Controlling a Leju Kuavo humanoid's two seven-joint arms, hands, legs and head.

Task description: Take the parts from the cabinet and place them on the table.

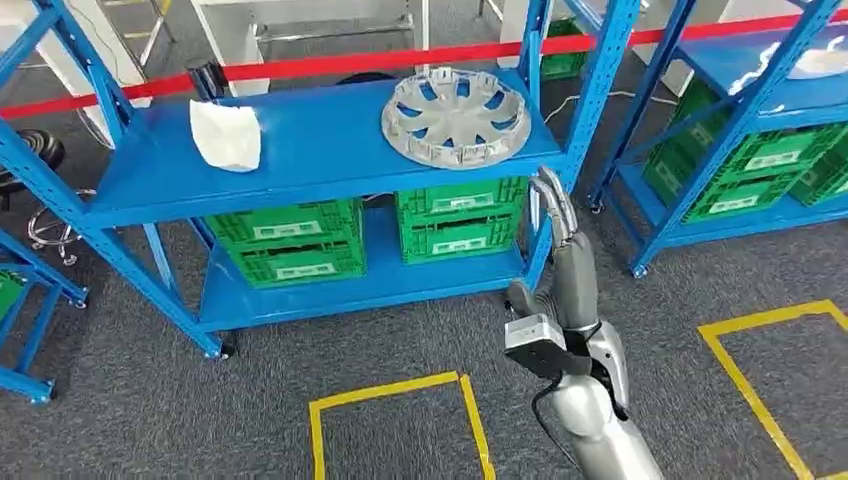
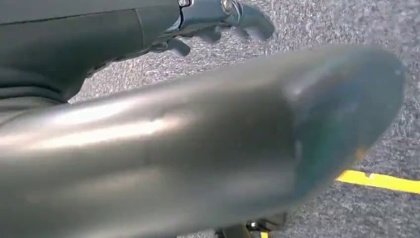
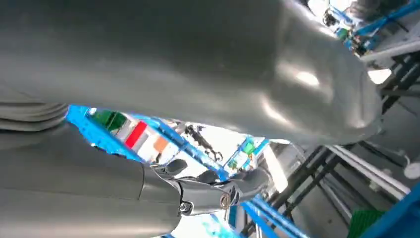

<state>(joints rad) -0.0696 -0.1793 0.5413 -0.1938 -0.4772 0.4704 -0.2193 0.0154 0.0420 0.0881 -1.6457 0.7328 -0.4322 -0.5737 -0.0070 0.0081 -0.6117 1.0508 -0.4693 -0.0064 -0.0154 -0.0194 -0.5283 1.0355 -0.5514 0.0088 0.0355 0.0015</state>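
Blue shelving [image 1: 330,150] on grey carpet [image 1: 130,400]; yellow floor tape [image 1: 395,392]; red barrier [image 1: 330,64].

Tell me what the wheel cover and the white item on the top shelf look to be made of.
Wheel cover: silver-grey with a matte sheen and thin moulded spokes and rim clips; probably painted plastic, though metal can't be ruled out. White item: dull, creased and slumped, so likely soft plastic film or a bag; unclear what is inside. Both rest on the glossy blue shelf, apparently painted steel.
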